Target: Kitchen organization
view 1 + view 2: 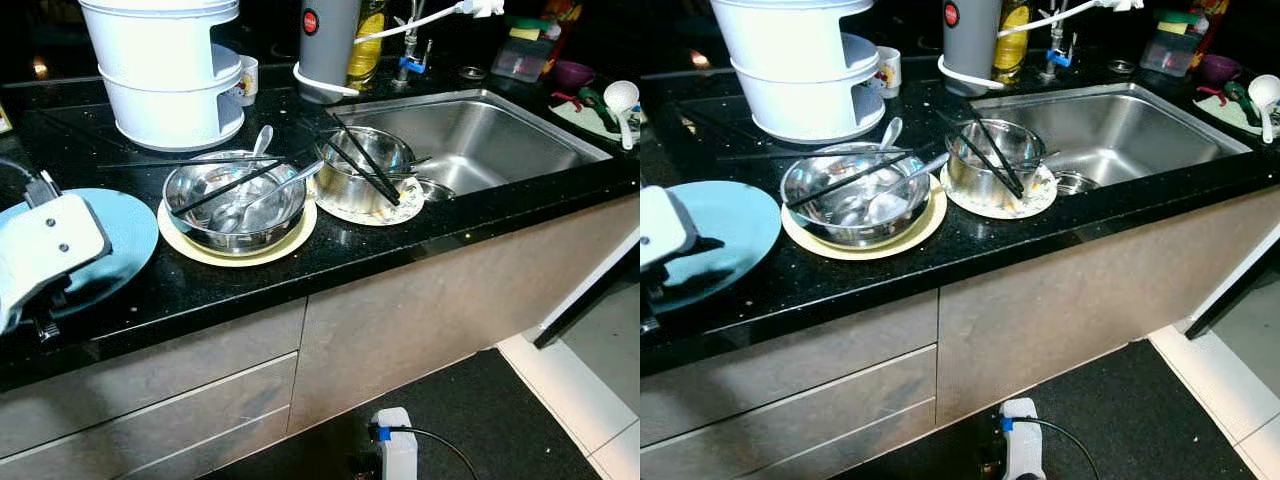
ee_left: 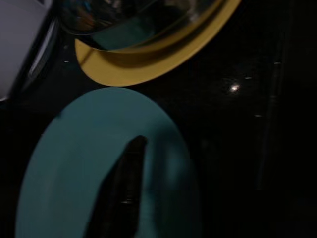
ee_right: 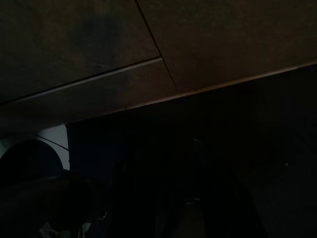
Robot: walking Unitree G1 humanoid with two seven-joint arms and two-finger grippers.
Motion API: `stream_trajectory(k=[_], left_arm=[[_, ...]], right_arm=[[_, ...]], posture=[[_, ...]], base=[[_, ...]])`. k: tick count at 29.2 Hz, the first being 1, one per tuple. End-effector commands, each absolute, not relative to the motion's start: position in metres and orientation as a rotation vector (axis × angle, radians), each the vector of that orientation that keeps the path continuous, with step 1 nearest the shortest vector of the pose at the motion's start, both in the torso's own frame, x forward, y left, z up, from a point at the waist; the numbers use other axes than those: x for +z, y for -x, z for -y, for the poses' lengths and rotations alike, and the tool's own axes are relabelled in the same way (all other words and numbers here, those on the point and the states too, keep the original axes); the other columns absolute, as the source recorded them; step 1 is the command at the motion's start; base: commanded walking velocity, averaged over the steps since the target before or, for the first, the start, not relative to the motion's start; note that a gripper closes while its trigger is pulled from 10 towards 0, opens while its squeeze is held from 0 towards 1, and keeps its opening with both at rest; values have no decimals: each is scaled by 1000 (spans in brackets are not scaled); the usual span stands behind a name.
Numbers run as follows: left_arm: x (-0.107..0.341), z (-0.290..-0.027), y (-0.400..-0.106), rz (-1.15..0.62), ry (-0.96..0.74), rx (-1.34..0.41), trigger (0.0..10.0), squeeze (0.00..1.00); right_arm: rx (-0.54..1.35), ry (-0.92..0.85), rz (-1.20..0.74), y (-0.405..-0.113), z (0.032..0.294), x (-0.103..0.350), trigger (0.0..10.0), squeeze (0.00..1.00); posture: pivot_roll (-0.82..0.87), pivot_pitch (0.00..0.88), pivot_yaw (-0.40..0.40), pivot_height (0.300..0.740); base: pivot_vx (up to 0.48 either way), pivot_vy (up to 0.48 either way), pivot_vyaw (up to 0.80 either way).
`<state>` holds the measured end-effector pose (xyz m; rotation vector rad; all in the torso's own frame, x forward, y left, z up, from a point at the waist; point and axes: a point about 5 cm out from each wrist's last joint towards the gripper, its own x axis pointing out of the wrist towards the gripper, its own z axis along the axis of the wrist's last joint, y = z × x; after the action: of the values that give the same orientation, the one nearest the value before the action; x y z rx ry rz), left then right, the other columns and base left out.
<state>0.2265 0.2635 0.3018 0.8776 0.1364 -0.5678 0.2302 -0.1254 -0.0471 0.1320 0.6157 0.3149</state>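
Your left gripper [image 1: 40, 290] sits over the teal plate [image 1: 125, 235] at the 9 o'clock edge of the head view, on the black countertop [image 1: 400, 250]. In the left wrist view one black finger [image 2: 121, 193] lies across the plate's surface; the other finger is hidden, so you cannot tell whether the gripper is spread or clamped, or whether it grips the plate.

At 3 o'clock from the teal plate, just beside it, a large steel bowl [image 1: 235, 205] rests on a yellow plate [image 1: 240, 255]. Black chopsticks [image 1: 225, 185] lie across its rim and spoons [image 1: 262, 140] stand inside it.

Further toward 3 o'clock, a smaller steel bowl [image 1: 365, 165] sits on a patterned white plate [image 1: 385, 212], with a second pair of chopsticks [image 1: 365, 160] crossing it. This set lies right at the edge of the steel sink [image 1: 480, 135].

At 12 o'clock from the large bowl stands a white tiered container [image 1: 165, 70]; a grey canister [image 1: 328, 45] stands toward 1 o'clock.

Your right arm hangs idle; its wrist view is very dark, showing cabinet panels [image 3: 148, 59] and little else.
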Motion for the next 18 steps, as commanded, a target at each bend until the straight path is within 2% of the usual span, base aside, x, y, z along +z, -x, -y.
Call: stream_trajectory(k=[1,8,12,13,18], left_arm=[[304,-261,-222,-164,-880,-604,10000,1000],[302,-259,-219,-190,-866,-639,10000,1000],[301,-262,-218,-236,-994,-607,10000,1000],[300,-264,-218,-249,-1020,-596,10000,0],[295,-268,-218,-272,-1075,-573,10000,0]], right_arm=[[316,-129,-644,-224,126,-52,10000,0],[318,-128,-642,-225,126,-51,10000,0],[319,-125,-641,-224,126,-51,10000,0],[318,-125,-641,-224,126,-51,10000,0],[318,-124,-641,-224,127,-52,10000,0]], posture=[[27,164,-81,740],[28,159,-81,740],[27,154,-81,740],[25,152,-81,740],[24,150,-81,740]], base=[[0,0,0],[0,0,0],[0,0,0],[0,0,0],[0,0,0]])
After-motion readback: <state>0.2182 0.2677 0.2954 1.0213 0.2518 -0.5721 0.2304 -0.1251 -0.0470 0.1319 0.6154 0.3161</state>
